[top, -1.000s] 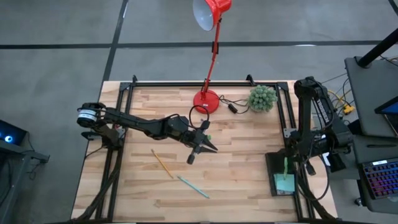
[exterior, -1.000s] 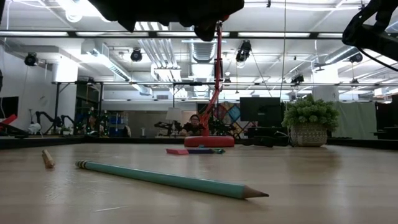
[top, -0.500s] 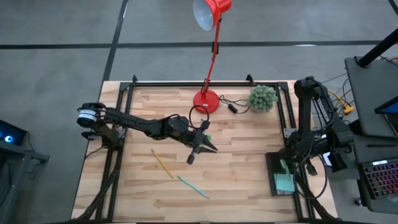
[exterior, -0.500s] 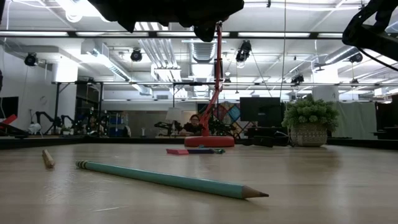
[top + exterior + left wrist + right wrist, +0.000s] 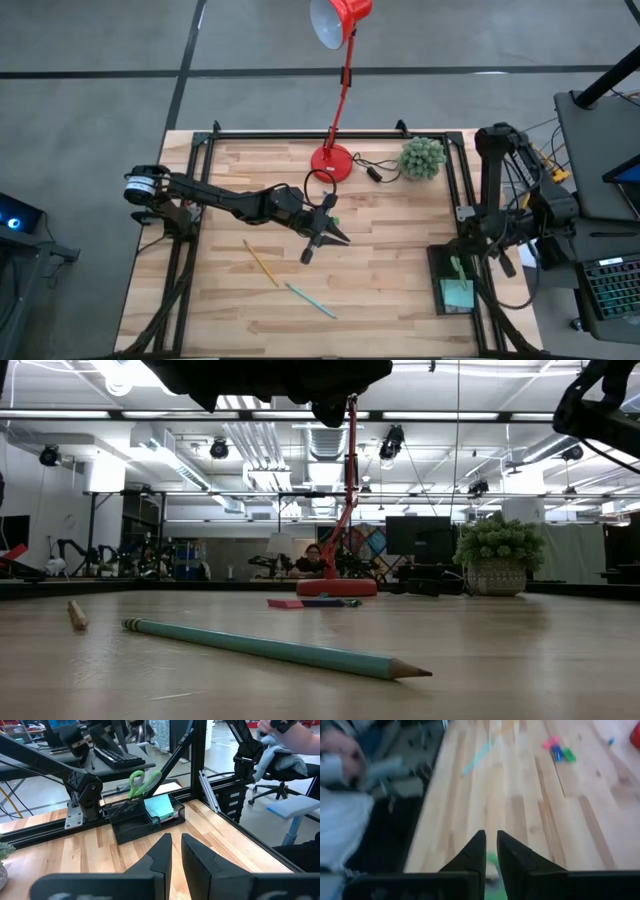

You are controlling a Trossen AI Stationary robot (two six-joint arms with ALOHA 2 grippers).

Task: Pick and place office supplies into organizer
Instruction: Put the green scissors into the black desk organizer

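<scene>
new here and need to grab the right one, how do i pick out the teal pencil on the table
Start at the red desk lamp at the back of the wooden table, then come forward past the left gripper over the table's middle. Two thin sticks lie on the front half: the teal pencil is the one nearer the front edge, and its neighbour, the yellow pencil, lies beside it.

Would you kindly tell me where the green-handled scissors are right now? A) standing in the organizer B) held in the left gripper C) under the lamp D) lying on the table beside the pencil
A: the scissors stand handles-up in the organizer, next to the sticky-note pad.
</scene>
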